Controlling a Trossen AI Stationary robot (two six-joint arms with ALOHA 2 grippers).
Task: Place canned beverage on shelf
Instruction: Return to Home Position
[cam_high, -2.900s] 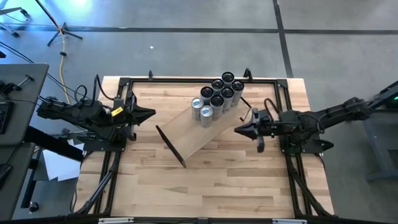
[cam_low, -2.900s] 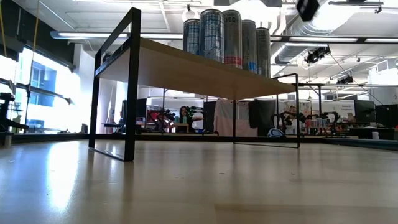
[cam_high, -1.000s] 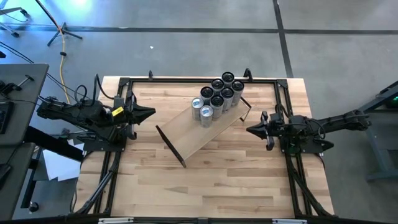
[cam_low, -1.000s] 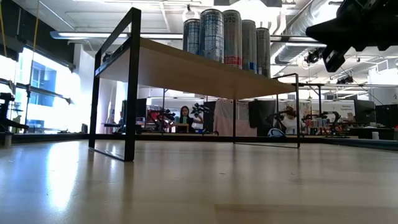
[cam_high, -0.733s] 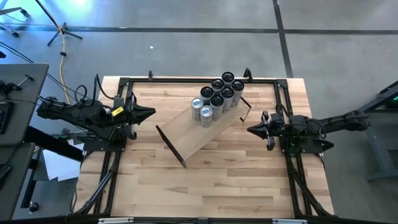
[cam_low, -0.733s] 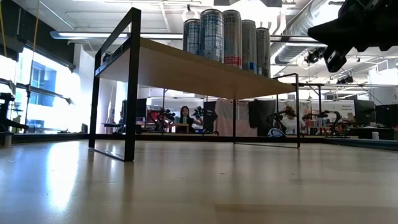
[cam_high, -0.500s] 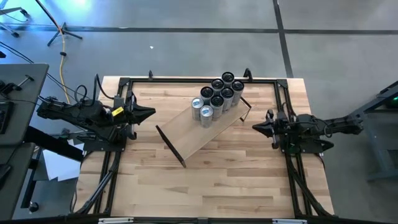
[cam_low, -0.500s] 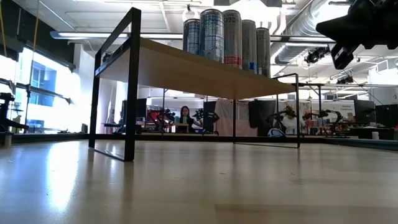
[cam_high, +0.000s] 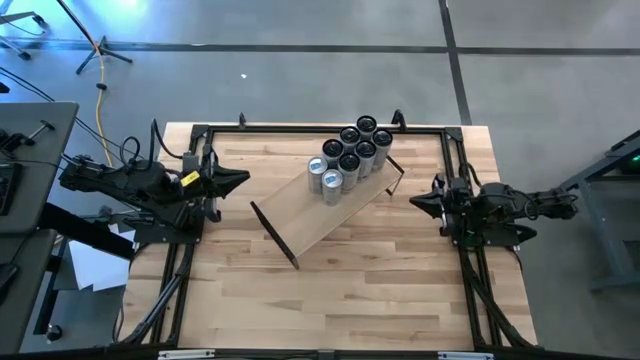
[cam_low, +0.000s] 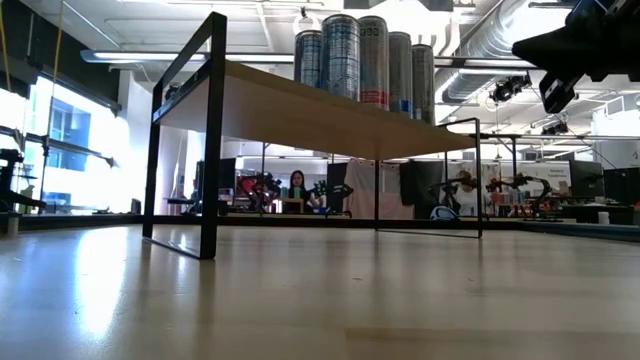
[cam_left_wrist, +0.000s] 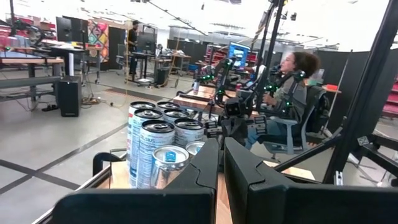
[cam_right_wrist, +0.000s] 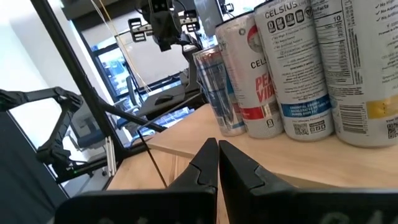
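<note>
Several tall beverage cans (cam_high: 351, 155) stand upright in a cluster on the far right half of the pale wood shelf (cam_high: 318, 212), which lies slantwise on the table on black end brackets; the low view shows the cans (cam_low: 362, 60) on top of the shelf board (cam_low: 300, 110). My left gripper (cam_high: 244, 181) is shut and hangs at the table's left side, pointing toward the shelf. My right gripper (cam_high: 415, 203) is shut and hovers at the table's right side, just off the shelf's right end, holding nothing. Its wrist view shows the cans (cam_right_wrist: 292, 68) close ahead.
A black frame (cam_high: 300, 129) runs around the butcher-block tabletop (cam_high: 350, 290). The near half of the table is bare wood. Beyond the table, a person (cam_left_wrist: 295, 87) sits at a desk in the room.
My right gripper has drawn back toward the table's right edge, away from the shelf and the cans, staying shut. The cans and the shelf have kept still.
</note>
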